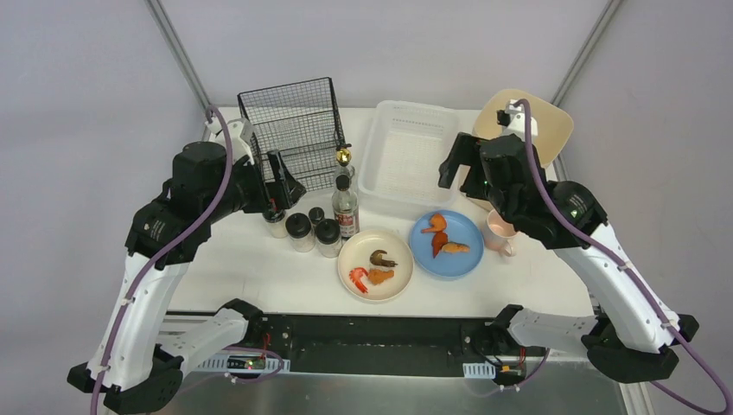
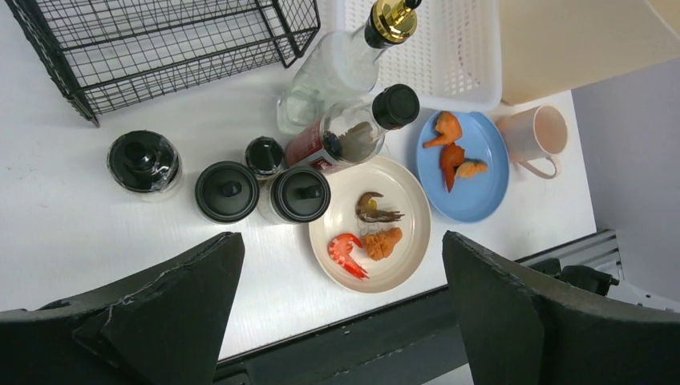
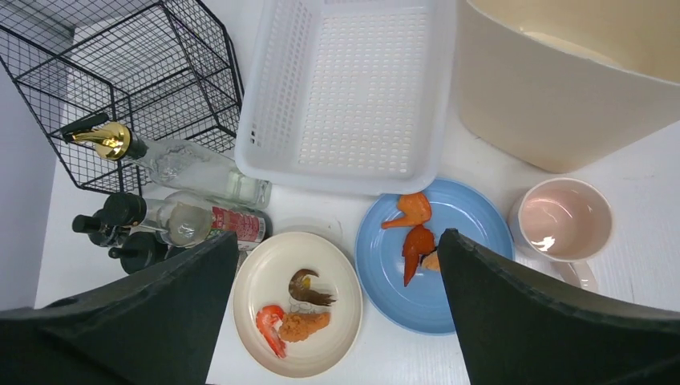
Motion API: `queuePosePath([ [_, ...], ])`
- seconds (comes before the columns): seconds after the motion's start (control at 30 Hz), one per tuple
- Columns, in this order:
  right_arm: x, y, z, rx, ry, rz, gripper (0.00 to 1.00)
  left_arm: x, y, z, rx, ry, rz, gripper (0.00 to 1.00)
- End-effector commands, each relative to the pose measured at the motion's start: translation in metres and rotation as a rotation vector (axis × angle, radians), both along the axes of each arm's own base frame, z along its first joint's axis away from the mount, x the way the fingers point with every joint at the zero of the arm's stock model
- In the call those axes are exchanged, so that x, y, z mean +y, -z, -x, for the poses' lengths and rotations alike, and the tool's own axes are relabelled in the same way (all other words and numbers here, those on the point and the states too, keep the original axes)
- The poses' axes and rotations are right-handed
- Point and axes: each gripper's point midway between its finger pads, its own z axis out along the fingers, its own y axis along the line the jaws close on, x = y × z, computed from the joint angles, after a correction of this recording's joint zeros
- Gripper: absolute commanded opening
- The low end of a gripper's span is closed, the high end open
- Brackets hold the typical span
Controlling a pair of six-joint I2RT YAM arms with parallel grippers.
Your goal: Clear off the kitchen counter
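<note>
Across the white desk point(image 1: 259, 277), which fills the space between the two arms and carries everything, the things sit grouped by kind. I take this as a sorting job waiting to begin.

Condiments stand in a cluster just in front of the wire basket point(image 1: 290, 130), probably because that is where they belong:
- four black-lidded jars point(image 2: 228, 191), one of them smaller
- one clear bottle point(image 2: 337, 68) with a gold cap
- one sauce bottle point(image 2: 349, 132) with a black cap

Crockery lies nearer the white basket point(image 1: 406, 156):
- one cream plate point(image 1: 393, 281)
- one blue plate point(image 1: 458, 264)
- one pink mug point(image 3: 564, 220), right of the blue plate

Each plate carries three scraps point(image 2: 377, 241). The cream one has a red shrimp, a brown bit and an orange lump. The blue one has three orange pieces. A single beige bin point(image 1: 553, 134) stands at the far right corner, likely for those leftovers.

The left claw point(image 2: 341, 245) hangs above the jars and the cream plate. Its jaws are spread wide and it has nothing in it. The right claw point(image 3: 337, 241) hangs over the plates, just as wide and just as empty. Both are raised well off the items, which suits choosing a first target rather than gripping one. Neither basket holds anything yet, so I judge that no part of the clearing is done.
</note>
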Motion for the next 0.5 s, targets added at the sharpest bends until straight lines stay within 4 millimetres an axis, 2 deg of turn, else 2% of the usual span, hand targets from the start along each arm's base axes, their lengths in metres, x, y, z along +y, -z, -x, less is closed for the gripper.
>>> queuePosePath([
  [0.0,0.009,-0.008,-0.001,-0.033,-0.034,-0.036,0.99,0.007,-0.014,0.0,-0.036,-0.043,0.008,1.0],
  [0.13,0.043,-0.01,0.004,-0.047,-0.229,-0.08,0.99,0.009,-0.016,0.004,-0.05,-0.037,0.009,1.0],
  [0.33,0.077,-0.023,0.001,-0.099,-0.365,-0.153,0.99,0.002,-0.019,0.012,-0.049,0.01,0.04,1.0],
  [0.47,0.104,-0.022,-0.001,-0.079,-0.456,-0.189,0.99,-0.006,-0.016,0.018,-0.026,0.052,0.065,1.0],
])
